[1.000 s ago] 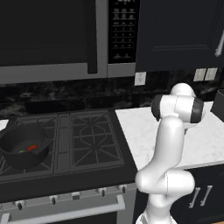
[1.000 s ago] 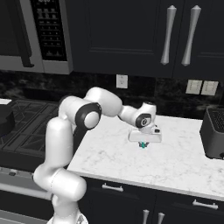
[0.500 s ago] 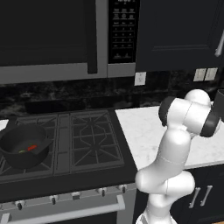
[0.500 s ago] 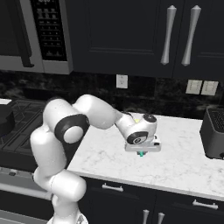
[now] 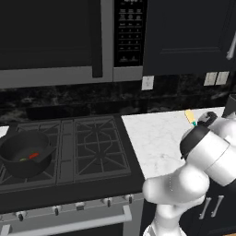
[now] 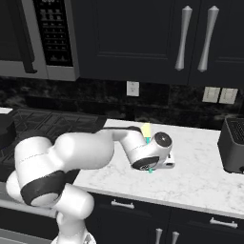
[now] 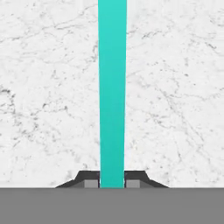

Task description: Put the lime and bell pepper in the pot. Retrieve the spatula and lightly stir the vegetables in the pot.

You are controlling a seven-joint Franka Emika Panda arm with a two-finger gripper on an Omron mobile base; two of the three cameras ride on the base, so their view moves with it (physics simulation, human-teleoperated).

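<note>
Between the fingers [image 7: 91, 178], the spatula [image 7: 112, 92] handle's far end runs off-frame.

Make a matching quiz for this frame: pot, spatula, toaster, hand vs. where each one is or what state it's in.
Things:
1. pot
2. spatula
3. toaster
4. hand

Places or states:
A. on the marble counter, at its right end
B. shut on a teal handle
C. on the stove's left burner, with red and green bits inside
D. held over the marble counter, its pale blade end sticking out past the arm

Pairs: 1-C, 2-D, 3-A, 4-B
</note>
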